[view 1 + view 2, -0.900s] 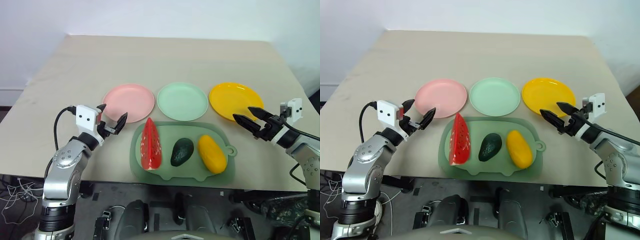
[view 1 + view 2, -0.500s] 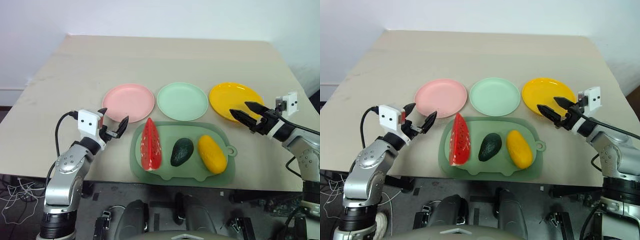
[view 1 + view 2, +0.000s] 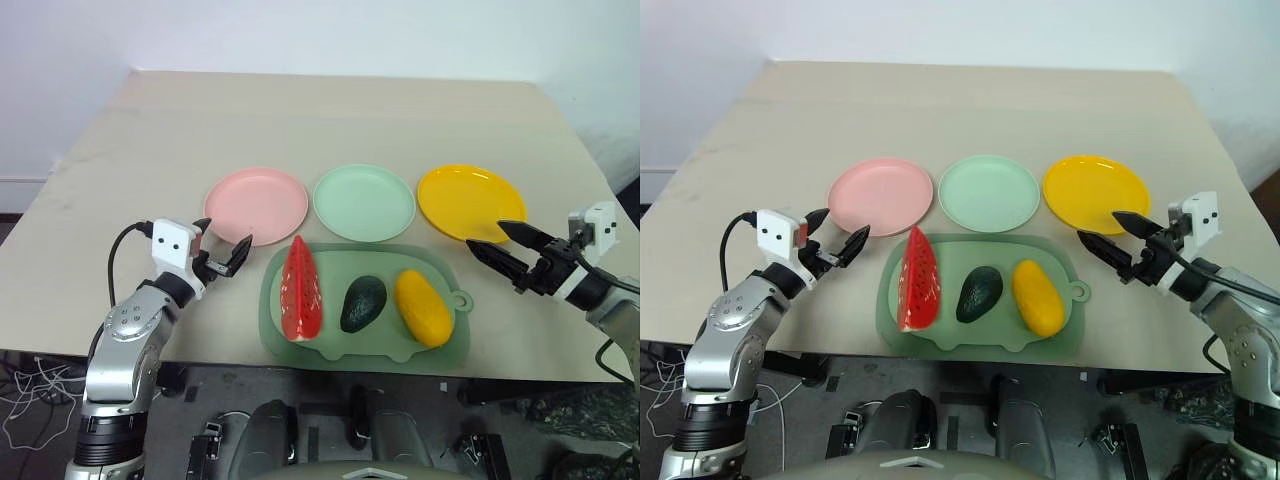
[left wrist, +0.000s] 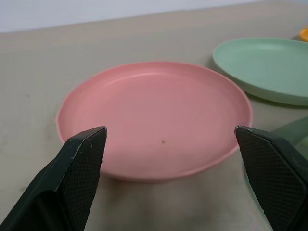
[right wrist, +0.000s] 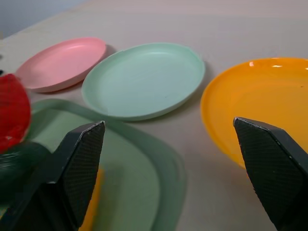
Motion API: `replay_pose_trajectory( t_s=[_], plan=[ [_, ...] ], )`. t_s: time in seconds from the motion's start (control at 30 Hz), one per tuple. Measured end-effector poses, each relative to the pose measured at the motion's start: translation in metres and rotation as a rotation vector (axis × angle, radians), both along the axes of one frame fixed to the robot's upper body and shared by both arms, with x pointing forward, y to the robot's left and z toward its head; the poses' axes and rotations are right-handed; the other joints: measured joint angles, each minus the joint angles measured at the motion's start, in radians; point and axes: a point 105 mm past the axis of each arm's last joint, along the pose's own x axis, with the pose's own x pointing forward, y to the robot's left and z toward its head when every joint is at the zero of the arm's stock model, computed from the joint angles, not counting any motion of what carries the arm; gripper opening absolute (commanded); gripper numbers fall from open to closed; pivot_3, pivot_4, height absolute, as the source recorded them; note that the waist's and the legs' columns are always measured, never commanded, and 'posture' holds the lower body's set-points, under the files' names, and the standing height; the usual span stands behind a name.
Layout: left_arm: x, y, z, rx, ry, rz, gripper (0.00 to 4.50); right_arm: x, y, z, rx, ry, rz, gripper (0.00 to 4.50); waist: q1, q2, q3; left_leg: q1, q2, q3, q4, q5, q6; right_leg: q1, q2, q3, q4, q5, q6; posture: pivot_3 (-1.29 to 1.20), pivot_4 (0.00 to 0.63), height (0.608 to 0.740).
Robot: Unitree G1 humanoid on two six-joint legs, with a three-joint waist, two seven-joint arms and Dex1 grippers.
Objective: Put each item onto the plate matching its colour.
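Observation:
A red watermelon wedge (image 3: pixel 300 290), a dark green avocado (image 3: pixel 363 303) and a yellow-orange mango (image 3: pixel 423 307) lie side by side on a green mat (image 3: pixel 340 345). Behind the mat stand a pink plate (image 3: pixel 257 204), a mint green plate (image 3: pixel 364 201) and a yellow plate (image 3: pixel 470 201), all bare. My left gripper (image 3: pixel 227 233) hovers open just in front of the pink plate (image 4: pixel 154 115), left of the watermelon. My right gripper (image 3: pixel 486 234) is open at the yellow plate's near edge (image 5: pixel 255 106), right of the mango. Neither holds anything.
The mat has a small tab (image 3: pixel 462 300) on its right side and lies close to the table's near edge (image 3: pixel 230 352). Behind the plates the tabletop (image 3: pixel 340 115) stretches back to a white wall.
My right gripper swung up over the yellow plate's edge, then drew back down and to the right. The left gripper sank slightly toward the table's near edge. The items and plates stayed put.

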Motion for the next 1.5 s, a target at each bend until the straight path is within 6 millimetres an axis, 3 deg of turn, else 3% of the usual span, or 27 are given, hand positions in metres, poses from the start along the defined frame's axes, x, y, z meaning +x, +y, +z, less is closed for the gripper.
replay_pose_trajectory(
  t_s=[0.2, 0.47, 0.83, 1.2, 1.5],
  plan=[
    [0.009, 0.014, -0.014, 0.018, 0.037, 0.017, 4.46, -0.041, 0.037, 0.017, -0.025, 0.039, 0.159, 4.5, 0.002, -0.001, -0.001, 0.0, 0.0, -0.001, 0.0, 0.0, 0.0, 0.0, 0.0, 0.0, 0.0, 0.0, 0.0, 0.0, 0.15, 0.74],
    [0.013, 0.012, -0.012, 0.019, 0.028, 0.0, 4.46, -0.076, 0.08, 0.014, -0.067, 0.205, 0.297, 4.5, 0.001, -0.002, -0.001, -0.001, 0.001, -0.001, 0.0, 0.0, 0.0, 0.0, -0.001, 0.0, 0.0, 0.0, 0.0, 0.0, 0.15, 0.74],
    [0.016, 0.01, -0.009, 0.012, 0.014, -0.003, 4.46, -0.053, 0.078, -0.006, -0.268, 0.309, 0.146, 4.5, 0.002, -0.003, -0.001, -0.002, 0.0, -0.001, 0.0, 0.0, 0.001, 0.0, -0.001, 0.0, -0.001, 0.0, 0.0, 0.0, 0.15, 0.74],
    [0.014, 0.008, -0.007, 0.004, 0.001, 0.011, 4.46, -0.036, 0.077, -0.027, -0.331, 0.429, 0.078, 4.5, 0.002, -0.003, -0.001, -0.002, 0.001, -0.001, 0.0, 0.0, 0.001, -0.001, -0.001, 0.0, -0.002, 0.0, 0.0, 0.0, 0.15, 0.74],
    [0.011, 0.009, -0.011, -0.002, 0.01, 0.031, 4.46, -0.028, 0.089, -0.044, -0.398, 0.454, 0.078, 4.5, 0.002, -0.003, -0.001, -0.003, 0.001, -0.001, 0.0, 0.0, 0.001, -0.002, -0.001, 0.0, -0.002, 0.0, 0.0, 0.0, 0.15, 0.74]
  ],
)
